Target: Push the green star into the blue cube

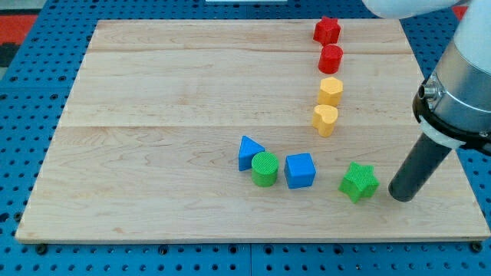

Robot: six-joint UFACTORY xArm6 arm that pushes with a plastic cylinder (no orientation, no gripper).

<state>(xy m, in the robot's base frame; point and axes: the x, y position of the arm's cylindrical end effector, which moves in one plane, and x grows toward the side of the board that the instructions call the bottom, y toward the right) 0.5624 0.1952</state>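
Note:
The green star (359, 182) lies near the board's bottom right. The blue cube (300, 170) lies to its left, with a gap between them. My tip (402, 197) rests on the board just right of the green star, a small gap apart from it. The dark rod rises up and to the right into the arm's grey body (459, 92).
A green cylinder (265, 169) touches a blue triangle (248, 152) left of the blue cube. A column runs up the right side: yellow heart (325, 120), yellow hexagon (331, 91), red cylinder (331, 58), red star (327, 31). The wooden board's bottom edge (253, 236) is close below.

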